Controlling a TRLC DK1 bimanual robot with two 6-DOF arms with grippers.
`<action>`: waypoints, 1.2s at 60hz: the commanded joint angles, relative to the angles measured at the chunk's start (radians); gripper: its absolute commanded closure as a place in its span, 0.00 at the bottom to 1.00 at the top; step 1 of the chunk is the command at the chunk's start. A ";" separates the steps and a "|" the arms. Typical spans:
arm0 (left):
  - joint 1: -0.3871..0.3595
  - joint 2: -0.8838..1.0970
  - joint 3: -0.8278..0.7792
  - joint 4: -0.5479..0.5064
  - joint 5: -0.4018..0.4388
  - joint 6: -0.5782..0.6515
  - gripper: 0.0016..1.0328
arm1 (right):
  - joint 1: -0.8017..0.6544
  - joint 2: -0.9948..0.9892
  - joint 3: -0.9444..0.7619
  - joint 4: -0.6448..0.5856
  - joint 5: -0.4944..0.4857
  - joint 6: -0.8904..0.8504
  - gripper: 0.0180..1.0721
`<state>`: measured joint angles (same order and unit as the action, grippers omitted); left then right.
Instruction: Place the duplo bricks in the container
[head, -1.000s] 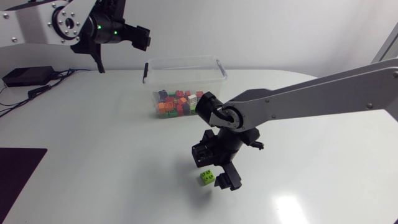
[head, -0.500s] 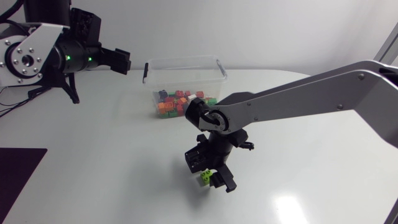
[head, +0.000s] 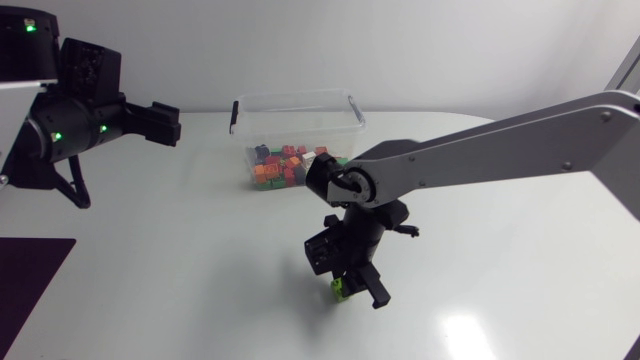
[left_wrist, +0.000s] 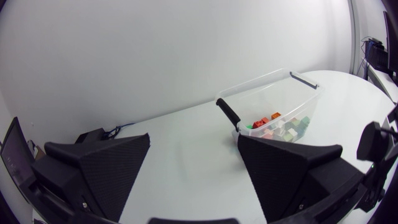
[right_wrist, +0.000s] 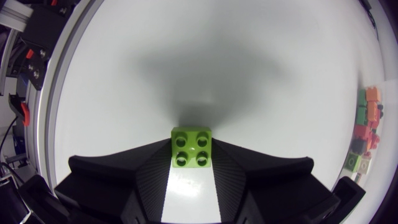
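A small lime-green duplo brick (right_wrist: 192, 148) with its studs facing the camera sits on the white table, and my right gripper (right_wrist: 192, 160) is shut on it from both sides. From above, the same green brick (head: 340, 289) peeks out under the right gripper (head: 345, 283), in front of the container. The clear plastic container (head: 297, 112) stands at the back middle and holds several coloured bricks (head: 285, 165). My left gripper (head: 165, 124) hangs open and empty above the table's back left. Past its fingers, the left wrist view shows the container (left_wrist: 273, 99).
A black box with cables (head: 42, 122) lies at the table's back left edge. A dark mat (head: 25, 290) covers the front left corner. White table (head: 180, 260) stretches between the left arm and the brick.
My right gripper shut on the green brick. The left arm swung left, away from the container, and lower.
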<state>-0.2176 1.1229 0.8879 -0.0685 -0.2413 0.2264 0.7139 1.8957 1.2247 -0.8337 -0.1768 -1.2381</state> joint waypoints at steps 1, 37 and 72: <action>0.011 -0.074 -0.075 0.007 -0.004 -0.029 0.05 | -0.054 -0.081 0.073 -0.045 -0.035 0.005 0.80; 0.011 -0.451 -0.403 0.003 0.000 -0.027 0.05 | -0.337 -0.195 0.249 0.260 -0.322 0.439 0.80; 0.020 -0.770 -0.609 -0.068 0.017 -0.081 0.07 | -0.318 -0.015 0.358 0.831 -0.162 0.905 0.80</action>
<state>-0.1993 0.3870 0.3157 -0.1249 -0.2363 0.1822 0.3843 1.8194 1.5532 -0.0418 -0.3611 -0.3954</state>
